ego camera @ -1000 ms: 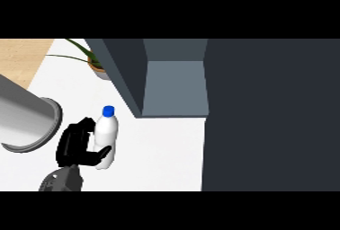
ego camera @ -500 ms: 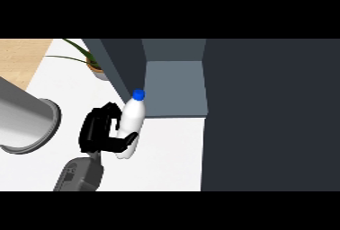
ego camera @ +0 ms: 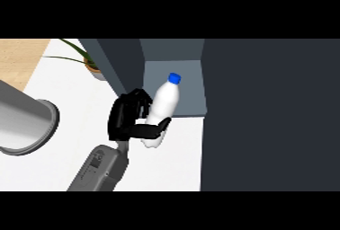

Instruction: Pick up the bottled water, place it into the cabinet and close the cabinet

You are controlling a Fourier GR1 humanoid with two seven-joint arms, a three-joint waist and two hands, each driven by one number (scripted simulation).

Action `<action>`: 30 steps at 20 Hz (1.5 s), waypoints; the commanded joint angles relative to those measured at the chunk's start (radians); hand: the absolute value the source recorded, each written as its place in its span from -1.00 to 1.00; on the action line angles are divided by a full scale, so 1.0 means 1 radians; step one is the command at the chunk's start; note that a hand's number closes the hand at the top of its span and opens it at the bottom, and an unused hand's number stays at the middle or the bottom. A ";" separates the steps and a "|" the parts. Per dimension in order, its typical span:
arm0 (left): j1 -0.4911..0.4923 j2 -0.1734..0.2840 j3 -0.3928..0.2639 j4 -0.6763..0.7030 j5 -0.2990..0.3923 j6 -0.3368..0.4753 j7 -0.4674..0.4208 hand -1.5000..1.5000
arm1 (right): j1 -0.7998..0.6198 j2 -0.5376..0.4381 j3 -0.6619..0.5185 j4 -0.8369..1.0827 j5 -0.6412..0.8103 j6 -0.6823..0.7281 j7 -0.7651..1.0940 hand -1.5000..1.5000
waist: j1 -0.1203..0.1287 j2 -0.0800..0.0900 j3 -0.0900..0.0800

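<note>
the bottled water (ego camera: 161, 108) is held off the white counter (ego camera: 73, 94), tilted, with its blue cap pointing up and a little to the right, toward the open cabinet (ego camera: 176, 85). the cap already lies over the grey floor of the cabinet's opening, while the lower part of the bottle is over the counter. only one hand (ego camera: 130, 119) shows in the head view, coming in on a grey forearm from the lower edge; from this view alone i cannot say for sure whether it is the left or the right one, though it comes in at the left of the middle, so i take it as the left hand. its fingers curl round the lower half of the bottle from the left, and the thumb crosses the front near the bottom, so it is grasping the bottle. the other hand is not in view.

the dark side wall of the cabinet stands just beside the hand's knuckles, and the large dark panel (ego camera: 269, 114) at the right, probably the open door, is near the bottle on the other side. the way in is narrow. if the hand goes forward at this tilt, the knuckles may strike the left wall. if it is let go while leaning, the bottle could fall over inside, and then the door might not close fully.
</note>
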State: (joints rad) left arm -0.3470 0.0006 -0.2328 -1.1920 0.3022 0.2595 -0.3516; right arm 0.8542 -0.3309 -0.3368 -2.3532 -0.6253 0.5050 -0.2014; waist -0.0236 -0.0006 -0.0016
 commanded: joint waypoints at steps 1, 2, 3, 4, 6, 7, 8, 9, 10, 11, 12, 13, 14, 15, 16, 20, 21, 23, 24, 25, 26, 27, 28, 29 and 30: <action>-0.080 -0.001 -0.068 0.003 -0.009 0.145 0.049 1.00 | 0.068 0.030 -0.016 -0.176 -0.124 -0.027 0.060 -1.00 | -0.005 -0.001 0.000; -0.081 -0.001 -0.126 0.007 -0.008 0.239 0.043 1.00 | 0.035 0.023 -0.017 -0.152 -0.095 -0.032 0.052 -1.00 | -0.004 -0.001 0.000; -0.139 -0.001 -0.100 0.053 0.007 0.231 0.068 1.00 | 0.025 -0.015 -0.044 -0.159 -0.168 -0.032 0.067 -1.00 | -0.007 0.002 0.000; -0.179 -0.001 -0.042 0.115 -0.014 0.189 0.071 1.00 | 0.025 0.012 -0.007 -0.189 -0.129 -0.064 0.085 -1.00 | -0.005 0.004 0.000; -0.217 -0.001 -0.056 0.102 -0.043 0.238 0.145 1.00 | 0.008 0.010 0.007 -0.179 -0.124 -0.078 0.099 -1.00 | 0.006 0.003 0.000; -0.221 -0.001 -0.051 0.149 -0.062 0.266 0.114 1.00 | 0.070 0.015 -0.025 -0.194 -0.156 -0.034 0.069 -1.00 | -0.011 0.001 0.000; -0.245 -0.001 -0.082 0.169 -0.036 0.265 0.124 1.00 | 0.000 -0.009 -0.021 -0.144 -0.157 -0.057 0.091 -1.00 | -0.001 0.004 0.000; -0.309 -0.001 -0.060 0.232 -0.015 0.286 0.134 1.00 | 0.043 0.004 -0.007 -0.186 -0.132 -0.037 0.083 -1.00 | -0.020 0.005 0.000; -0.303 -0.001 -0.047 0.264 -0.007 0.271 0.104 1.00 | 0.061 0.008 -0.011 -0.180 -0.166 -0.015 0.065 -1.00 | -0.024 0.005 -0.001; -0.332 -0.001 -0.023 0.299 -0.012 0.265 0.101 1.00 | 0.067 -0.001 -0.013 -0.186 -0.182 -0.034 0.087 -1.00 | -0.021 0.007 -0.001; -0.407 -0.001 -0.004 0.322 -0.024 0.285 0.157 1.00 | 0.043 0.002 -0.020 -0.131 -0.169 -0.003 0.046 -1.00 | -0.021 0.005 0.000; -0.335 -0.001 -0.024 0.356 0.003 0.258 0.061 1.00 | 0.062 0.015 0.004 -0.172 -0.161 -0.020 0.071 -1.00 | -0.020 0.007 -0.001; -0.346 -0.001 0.001 0.385 0.018 0.232 0.063 1.00 | 0.065 -0.009 -0.051 -0.115 -0.201 0.012 0.052 -1.00 | -0.017 0.006 0.000; -0.391 -0.001 -0.059 0.407 0.057 0.277 0.071 1.00 | 0.038 -0.001 -0.029 -0.149 -0.165 -0.017 0.057 -1.00 | -0.029 0.009 -0.001; -0.419 -0.001 -0.055 0.409 0.063 0.292 0.102 1.00 | 0.045 -0.001 -0.036 -0.132 -0.189 0.004 0.042 -1.00 | -0.028 0.007 0.000; -0.505 -0.001 0.002 0.545 0.071 0.269 0.029 1.00 | 0.025 -0.026 -0.047 -0.105 -0.222 -0.014 0.064 -1.00 | -0.024 0.011 0.000; -0.497 -0.001 0.009 0.534 0.086 0.264 0.037 1.00 | 0.064 -0.018 -0.040 -0.178 -0.225 -0.044 0.096 -1.00 | -0.023 0.009 -0.001; -0.557 0.006 0.063 0.632 0.086 0.239 -0.015 1.00 | 0.023 -0.017 -0.033 -0.098 -0.193 0.005 0.044 -1.00 | -0.032 0.015 -0.001; -0.572 -0.001 0.000 0.633 0.112 0.307 -0.026 1.00 | 0.039 -0.018 -0.026 -0.125 -0.188 -0.009 0.063 -1.00 | -0.051 0.016 -0.001; -0.589 -0.001 0.060 0.684 0.081 0.263 -0.036 1.00 | 0.034 -0.037 -0.045 -0.105 -0.225 -0.012 0.069 -1.00 | -0.035 0.017 -0.001; -0.587 -0.001 0.051 0.681 0.091 0.269 -0.034 1.00 | 0.044 0.015 0.000 -0.114 -0.164 0.019 0.035 -1.00 | -0.032 0.011 0.000; -0.574 -0.001 0.041 0.684 0.119 0.254 -0.075 1.00 | 0.049 -0.010 -0.043 -0.127 -0.193 0.004 0.052 -1.00 | -0.035 0.012 -0.001; -0.632 -0.001 0.042 0.745 0.110 0.289 -0.066 1.00 | 0.013 -0.030 -0.016 -0.113 -0.179 -0.001 0.057 -1.00 | -0.053 0.022 -0.001; -0.661 -0.001 0.050 0.777 0.084 0.316 -0.067 1.00 | 0.030 -0.007 -0.008 -0.081 -0.148 0.051 0.017 -1.00 | -0.055 0.018 0.000; -0.683 -0.001 0.069 0.783 0.079 0.323 -0.079 1.00 | 0.022 -0.030 -0.031 -0.082 -0.204 0.032 0.031 -1.00 | -0.045 0.018 0.000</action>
State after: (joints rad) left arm -0.9539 0.0004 -0.1909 -0.4933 0.3929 0.5500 -0.3976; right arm 0.8551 -0.3600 -0.3582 -2.3343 -0.7153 0.5483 -0.2034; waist -0.0660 0.0153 -0.0021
